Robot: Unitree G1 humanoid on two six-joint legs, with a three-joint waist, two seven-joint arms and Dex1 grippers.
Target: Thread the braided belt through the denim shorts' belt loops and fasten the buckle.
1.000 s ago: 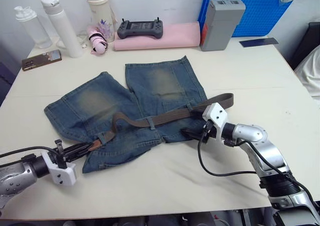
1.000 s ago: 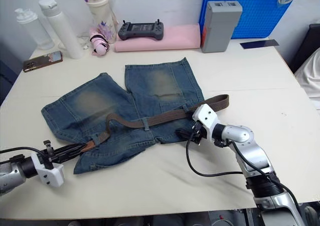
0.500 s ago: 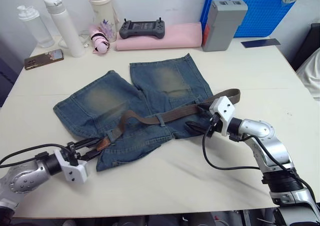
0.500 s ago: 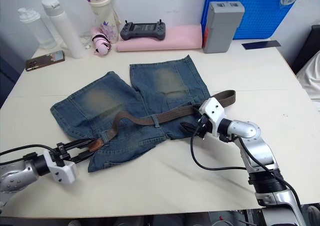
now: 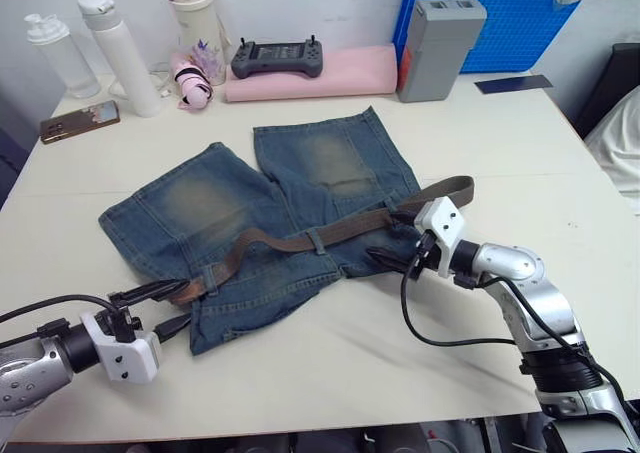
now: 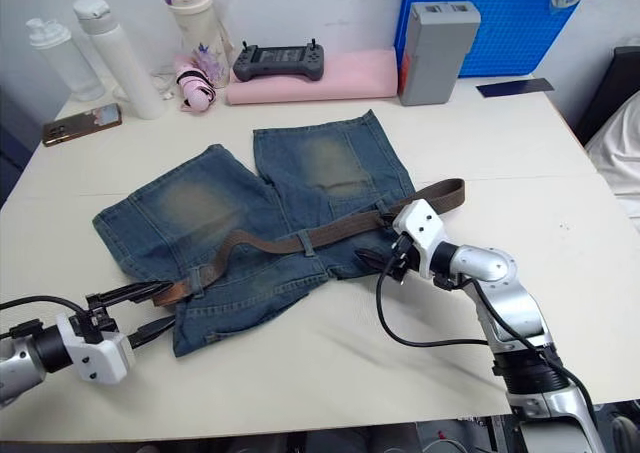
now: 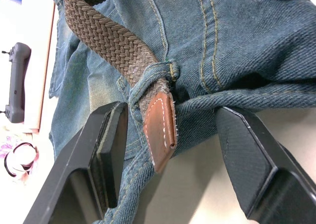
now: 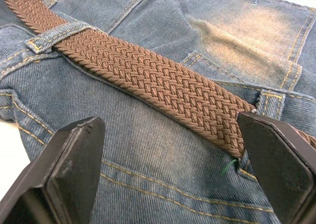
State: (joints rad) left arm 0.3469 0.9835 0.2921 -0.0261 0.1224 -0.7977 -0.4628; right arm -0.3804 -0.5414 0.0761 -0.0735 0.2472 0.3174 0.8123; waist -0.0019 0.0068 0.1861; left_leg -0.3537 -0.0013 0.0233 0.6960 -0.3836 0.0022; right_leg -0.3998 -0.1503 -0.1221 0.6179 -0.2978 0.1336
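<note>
Lying across the middle of the desk [image 5: 330,373], the denim shorts [image 5: 270,208] carry the braided belt [image 5: 330,235] along their waistband, running from lower left up to right of centre. One of the belt loops [image 5: 315,240] crosses it near mid-frame. At lower left, the left pincer [image 5: 155,309] stands wide, its fingers either side of the belt's brown leather tip [image 7: 160,130] without touching it. Right of centre, the right pincer [image 6: 372,263] is spread wide over the shorts, one finger over the belt.
</note>
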